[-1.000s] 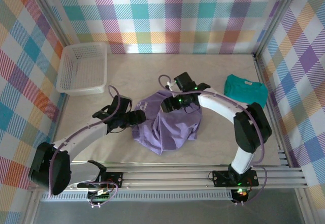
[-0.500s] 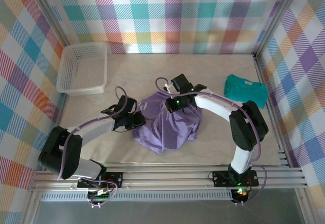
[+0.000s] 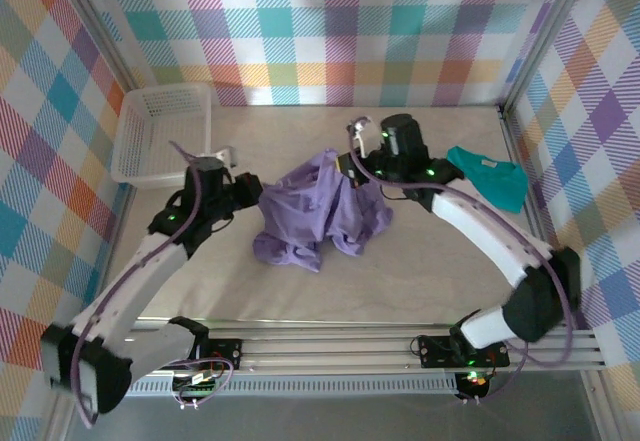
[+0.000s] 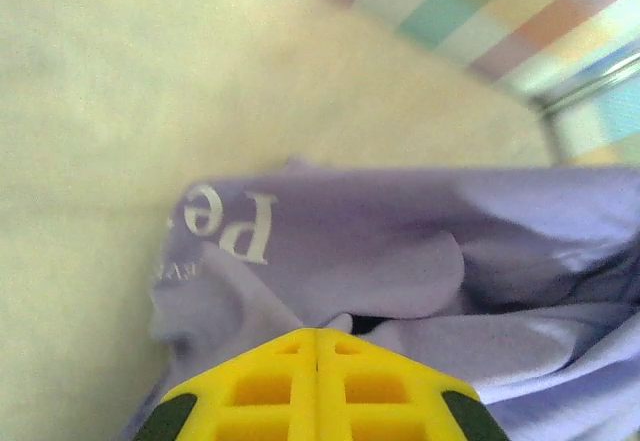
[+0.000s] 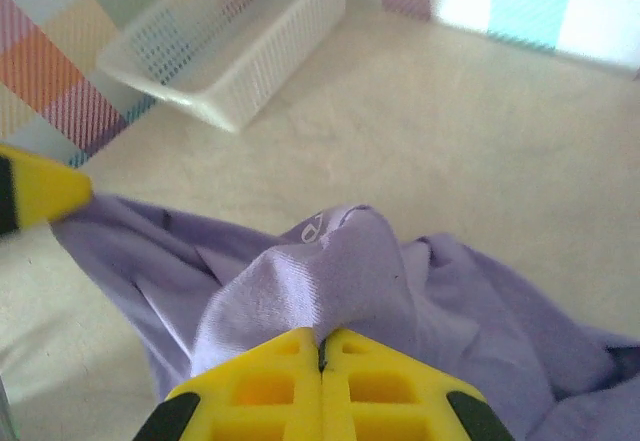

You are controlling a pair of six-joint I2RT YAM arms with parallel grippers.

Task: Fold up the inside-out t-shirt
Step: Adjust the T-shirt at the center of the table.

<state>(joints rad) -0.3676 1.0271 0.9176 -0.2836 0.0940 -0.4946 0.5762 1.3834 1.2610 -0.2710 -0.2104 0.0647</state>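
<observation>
Above the pale beige table (image 3: 430, 271), the lavender cotton t-shirt (image 3: 318, 211) hangs bunched mid-table between the arms. The left pincer (image 3: 252, 197) is pinching its left edge and the right pincer (image 3: 357, 168) a fold at its far side. This looks like the spreading step, before any fold. Next, the right should let go of the cloth, then the left

I have the left arm (image 3: 140, 261) stretched far and rightward and the right arm (image 3: 480, 226) arched far and leftward, with the left gripper (image 3: 248, 191) and right gripper (image 3: 355, 166) each clamped tight on opposite sides of the shirt (image 3: 310, 211).
</observation>
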